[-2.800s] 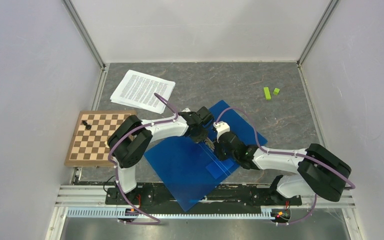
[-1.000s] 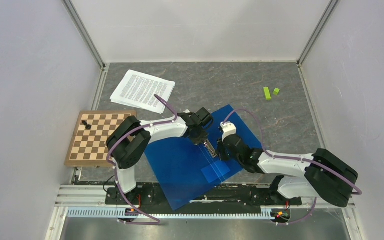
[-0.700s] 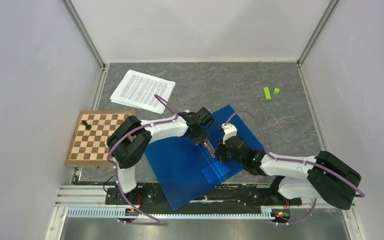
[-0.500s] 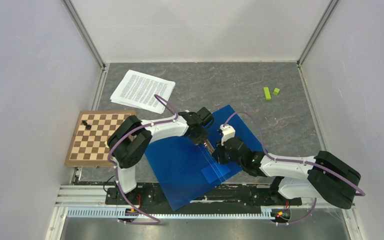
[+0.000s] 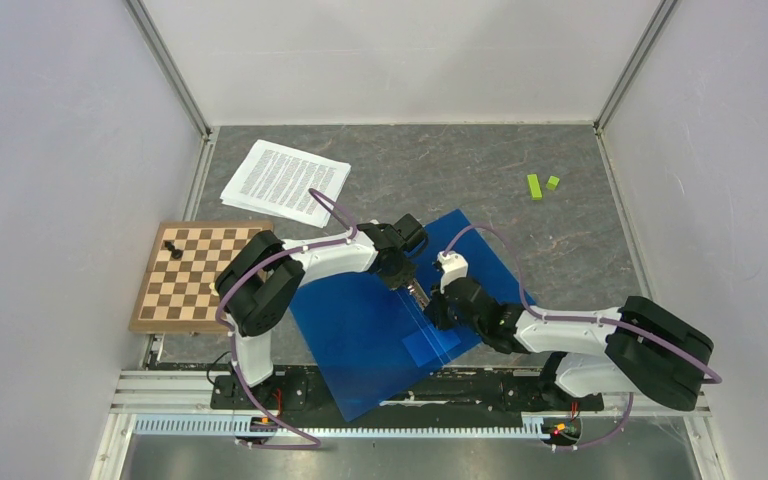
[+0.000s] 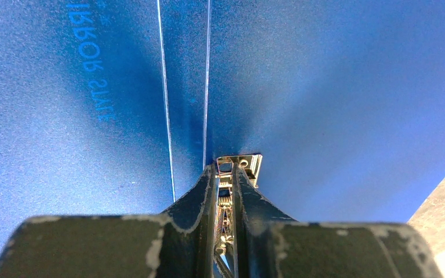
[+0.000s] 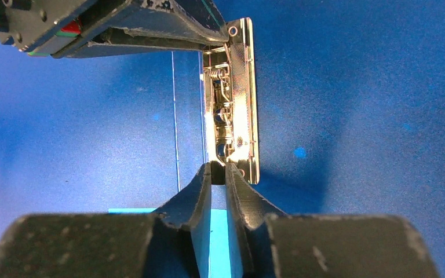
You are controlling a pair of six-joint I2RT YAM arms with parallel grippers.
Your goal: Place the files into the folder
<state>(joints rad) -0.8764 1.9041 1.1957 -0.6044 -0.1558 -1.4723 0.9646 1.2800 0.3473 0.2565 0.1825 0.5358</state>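
The blue folder (image 5: 360, 335) lies open in the middle of the table, its metal clip (image 5: 418, 296) on the spine. My left gripper (image 5: 407, 283) is shut on the clip's far end, seen in the left wrist view (image 6: 225, 169) over the blue folder (image 6: 336, 87). My right gripper (image 5: 434, 308) is closing on the clip's near end; the right wrist view shows its tips (image 7: 218, 168) at the end of the clip (image 7: 234, 104). The files (image 5: 285, 182), white printed sheets, lie at the back left, apart from both grippers.
A wooden chessboard (image 5: 200, 275) with one black piece (image 5: 169, 246) lies left of the folder. Two small green blocks (image 5: 540, 185) sit at the back right. Enclosure walls stand on three sides.
The folder has turned slightly. My right gripper has turned and shifted a little to the front, to the clip's near end. The left gripper has stayed on the clip.
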